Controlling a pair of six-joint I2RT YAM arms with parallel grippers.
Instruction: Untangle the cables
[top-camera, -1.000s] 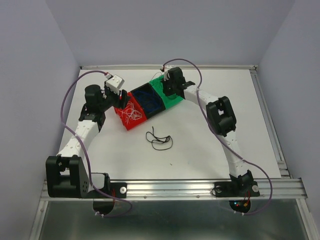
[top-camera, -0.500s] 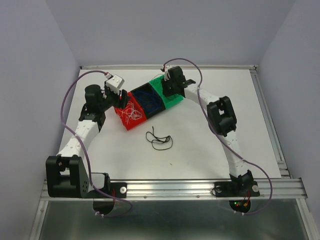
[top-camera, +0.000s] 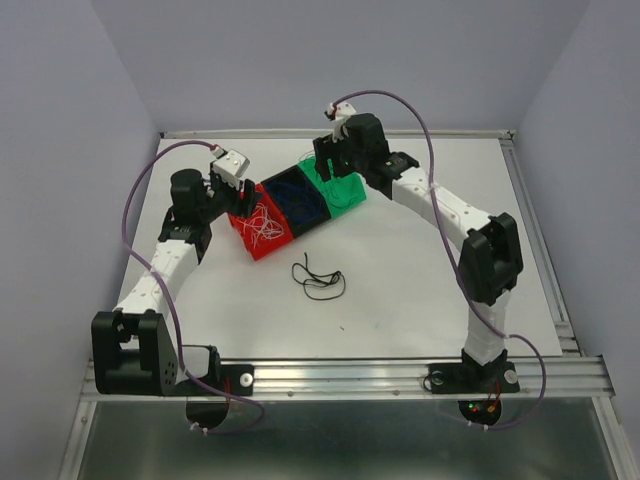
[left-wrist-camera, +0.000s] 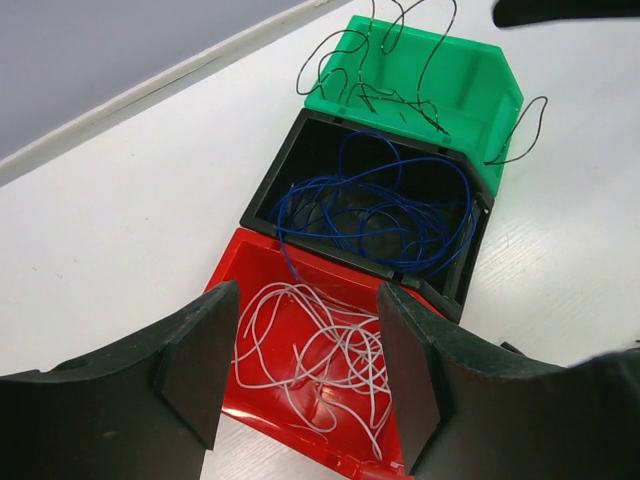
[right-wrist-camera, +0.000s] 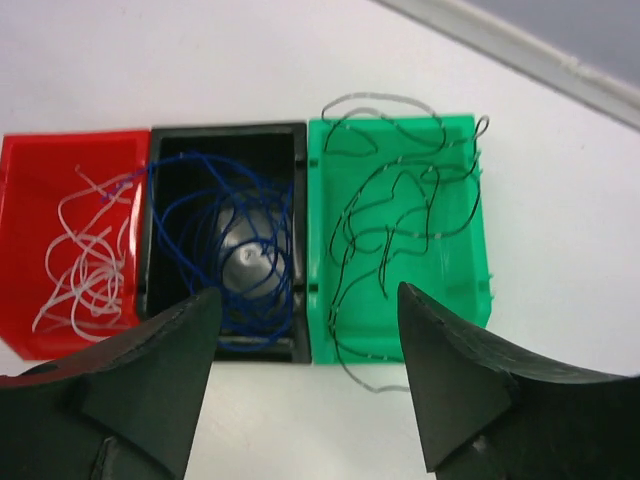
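Sorting looks almost done. The white cables lie in the red bin. The blue cables lie in the black bin. The black cables lie in the green bin, with a few loops hanging over its edge. One black bunch sits out on the table, well apart from the bins. Putting it away is the job that is left.

There are three bins, side by side and touching. I cannot count the wires in each bin; they are too thin and curly.

The left gripper hangs over the red bin, fingers apart, holding nothing. The right gripper hangs over the green bin, fingers apart too, holding nothing.
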